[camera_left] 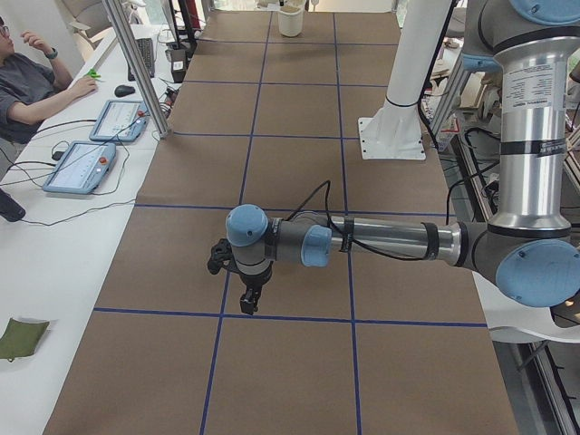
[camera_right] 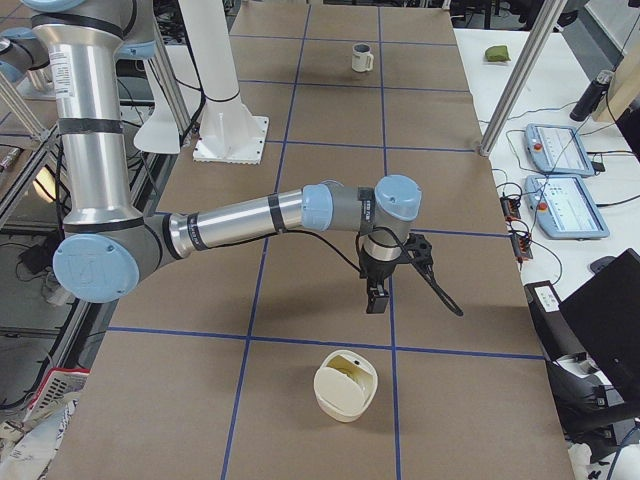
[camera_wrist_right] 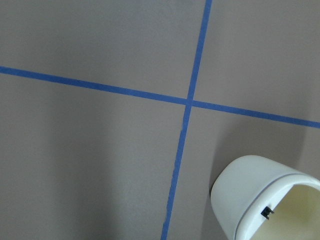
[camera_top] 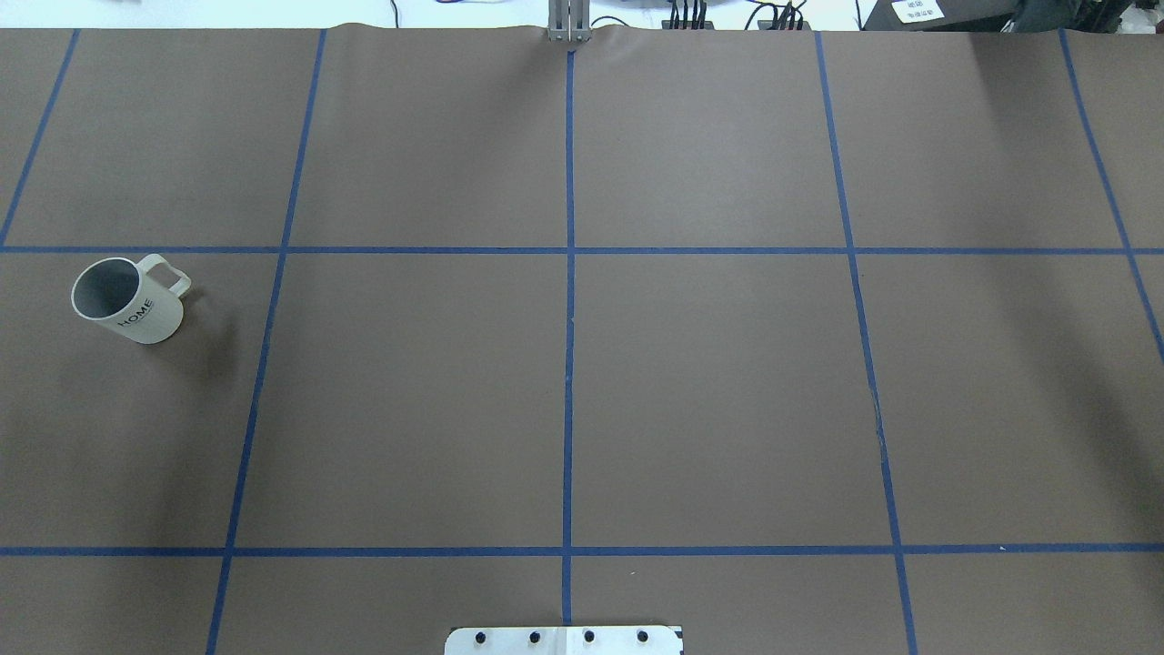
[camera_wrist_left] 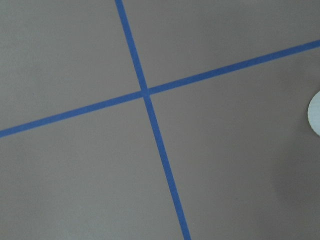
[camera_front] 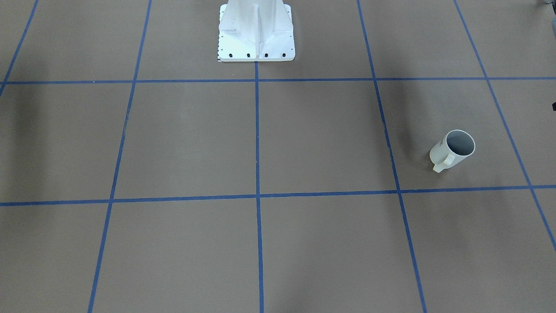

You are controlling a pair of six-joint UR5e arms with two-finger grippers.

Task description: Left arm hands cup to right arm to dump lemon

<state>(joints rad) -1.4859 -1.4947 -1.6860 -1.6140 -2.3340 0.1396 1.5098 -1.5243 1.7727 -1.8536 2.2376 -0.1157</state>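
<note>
The cup (camera_top: pixel 127 300), a white mug with "HOME" on its side, stands upright on the brown table, far left in the overhead view. It also shows in the front-facing view (camera_front: pixel 451 150) and small and far off in the exterior right view (camera_right: pixel 362 57). Its inside looks grey, and the lemon is hidden or out of view. My left gripper (camera_left: pixel 249 304) hangs above a blue line crossing, and my right gripper (camera_right: pixel 380 298) hovers over another near the table's middle. I cannot tell whether either is open or shut. A white rounded edge (camera_wrist_left: pixel 315 112) shows in the left wrist view.
A cream container (camera_right: pixel 345 385) stands below and in front of my right gripper and also shows in the right wrist view (camera_wrist_right: pixel 265 200). The white pedestal (camera_front: pixel 256 30) is bolted at the robot's side. A person (camera_left: pixel 27 82) sits at a side desk with tablets.
</note>
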